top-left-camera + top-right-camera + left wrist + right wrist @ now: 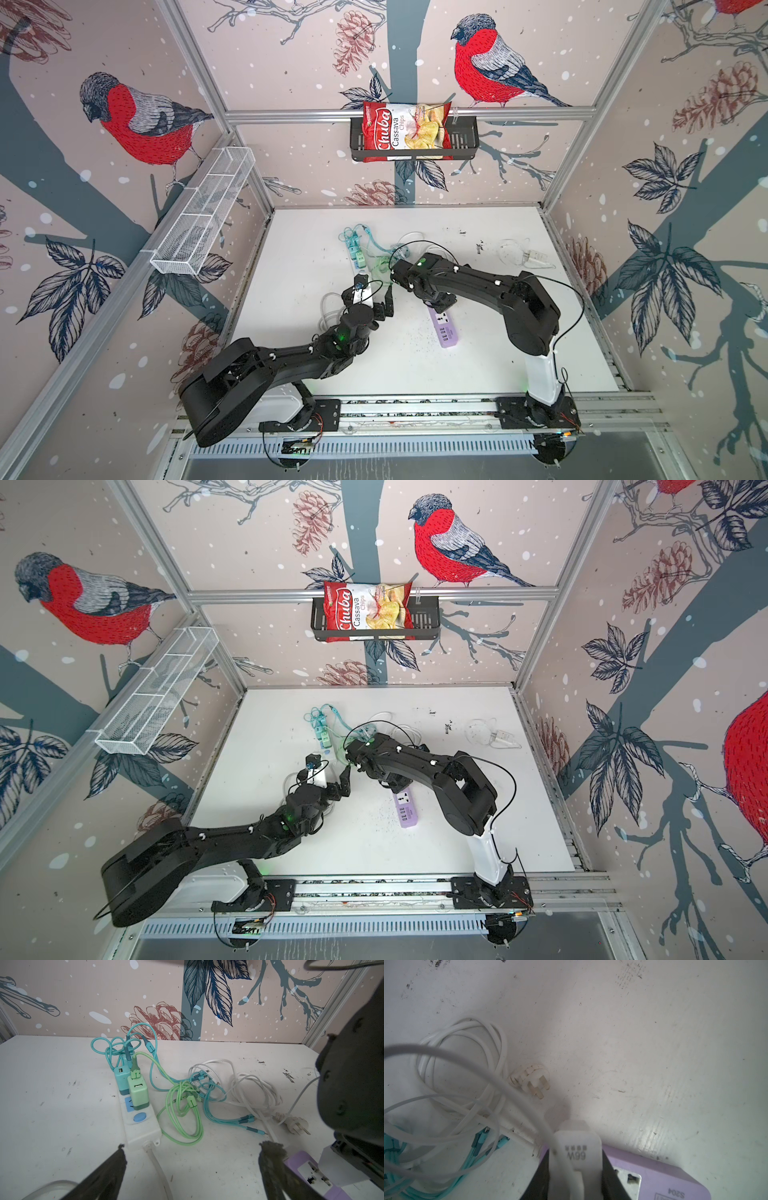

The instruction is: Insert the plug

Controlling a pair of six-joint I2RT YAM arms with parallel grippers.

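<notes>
White moulded plastic fills the right gripper (pixel 576 1169): its dark jaws are clamped on the broad sides of the charger plug (pixel 577 1147), held just over the end of the purple power strip (pixel 664 1180), beside a socket. The prongs are hidden. The block looks light, rigid and smooth, so I judge it could pivot or slip under a push; a hold low on the flat faces suits it. Its white lead (pixel 409 1048) arcs off and may tug sideways, and the light strip might slide. The left gripper (pixel 195 1149) hangs spread wide and empty, between the white power strip (pixel 141 1126) and the purple one. A loose three-pin plug (pixel 533 1080), coiled white cable (pixel 426 1068) and teal cables (pixel 425 1167) lie near, clear of the socket.
</notes>
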